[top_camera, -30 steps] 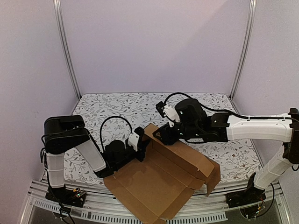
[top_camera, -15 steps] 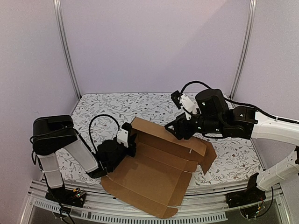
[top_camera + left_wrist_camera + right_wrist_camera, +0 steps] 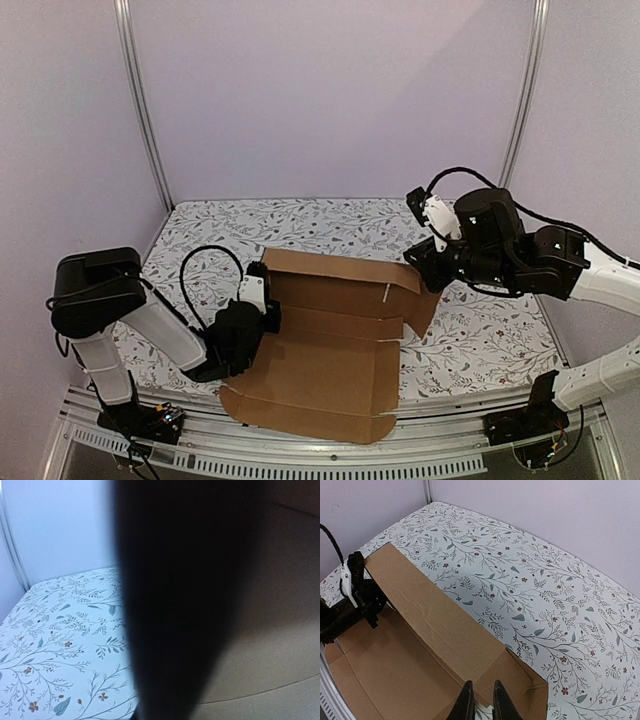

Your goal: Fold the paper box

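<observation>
Brown paper box (image 3: 320,375) lies on the desk (image 3: 480,340), its raised wall (image 3: 330,272) running 9 to 3 o'clock from the left hand (image 3: 262,308), clamped on that end, to the right hand (image 3: 483,684) (fingers (image 3: 466,700) nearly together; whether gripping, one cannot tell) over the 3 o'clock flap (image 3: 420,312).

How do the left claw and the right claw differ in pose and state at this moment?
The left claw sits low at the left edge of the box, shut and apparently pinching the cardboard. The right claw sits higher, at the right corner of the upright back flap. The left claw's fingers are together, while the right claw's show a slim gap and I cannot tell whether it grips anything. Both are at edges of the box.
</observation>
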Controlling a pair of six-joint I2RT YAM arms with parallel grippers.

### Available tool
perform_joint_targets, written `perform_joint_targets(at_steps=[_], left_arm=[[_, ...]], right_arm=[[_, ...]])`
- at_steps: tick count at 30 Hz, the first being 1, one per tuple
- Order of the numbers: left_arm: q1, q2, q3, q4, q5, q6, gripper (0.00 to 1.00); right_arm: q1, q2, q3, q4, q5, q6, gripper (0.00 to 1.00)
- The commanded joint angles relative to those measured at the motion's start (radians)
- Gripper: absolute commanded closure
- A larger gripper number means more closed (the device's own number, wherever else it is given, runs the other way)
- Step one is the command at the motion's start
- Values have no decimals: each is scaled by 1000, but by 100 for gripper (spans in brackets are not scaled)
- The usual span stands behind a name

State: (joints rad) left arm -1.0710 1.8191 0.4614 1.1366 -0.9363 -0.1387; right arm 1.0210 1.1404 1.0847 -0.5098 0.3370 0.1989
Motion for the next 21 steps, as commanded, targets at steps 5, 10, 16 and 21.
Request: perform_joint_targets(at_steps=[5, 10, 16, 21], left_arm=[[-45, -41, 20, -241, -208, -110, 100], [-66, -48, 17, -293, -228, -148, 100], [-81, -49, 30, -366, -227, -203, 100], [-91, -54, 57, -455, -219, -254, 100]], right_arm=[[-82, 83, -19, -21, -49, 18, 100], [-111, 128, -24, 8, -71, 20, 100], [-163, 174, -43, 57, -117, 22, 100], [-175, 220, -50, 103, -152, 30, 100]])
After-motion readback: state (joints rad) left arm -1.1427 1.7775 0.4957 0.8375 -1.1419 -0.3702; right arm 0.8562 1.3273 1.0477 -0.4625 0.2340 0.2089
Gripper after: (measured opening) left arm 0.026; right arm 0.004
